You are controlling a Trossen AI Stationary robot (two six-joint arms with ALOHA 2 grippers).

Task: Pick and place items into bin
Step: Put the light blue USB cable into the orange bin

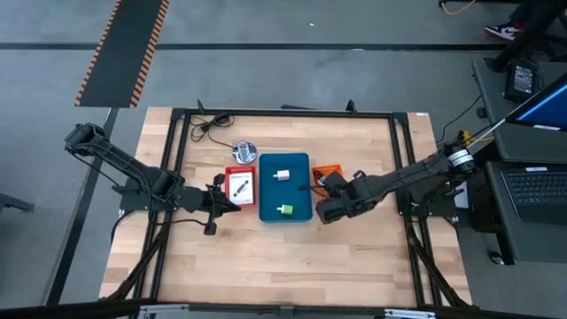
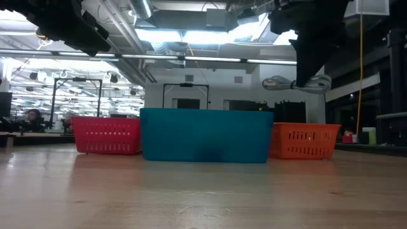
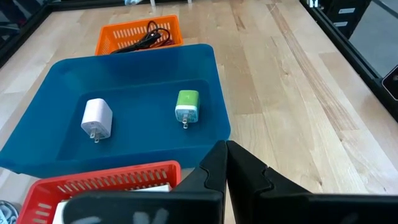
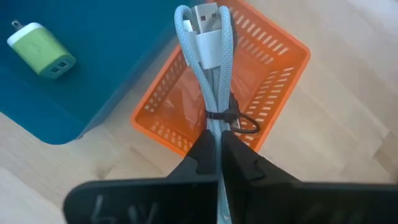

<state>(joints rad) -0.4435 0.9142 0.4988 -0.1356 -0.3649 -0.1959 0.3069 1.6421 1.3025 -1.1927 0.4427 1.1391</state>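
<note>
Nearest the lens in the right wrist view, the right gripper [image 4: 219, 149] has its jaws closed on a bundled grey braided cable [image 4: 211, 68] with a white USB plug, held directly above the orange basket [image 4: 273, 81]. The landmark is the blue bin [image 1: 285, 186] at mid-desk. The orange basket stands just beside the bin on the right arm's side; a black cable [image 3: 142, 38] lies inside it. The red basket [image 1: 240, 184] stands just beside the bin on the left arm's side, holding a white card with a black part [image 1: 240, 187]. Inside the bin lie a white plug adapter [image 3: 97, 119] and a green plug adapter [image 3: 186, 106], apart from each other. The left gripper [image 3: 225, 154], jaws closed and empty, hovers beside the red basket. A shiny silver round object [image 1: 244, 151] rests on the desk [image 1: 292, 266] beyond the red basket.
</note>
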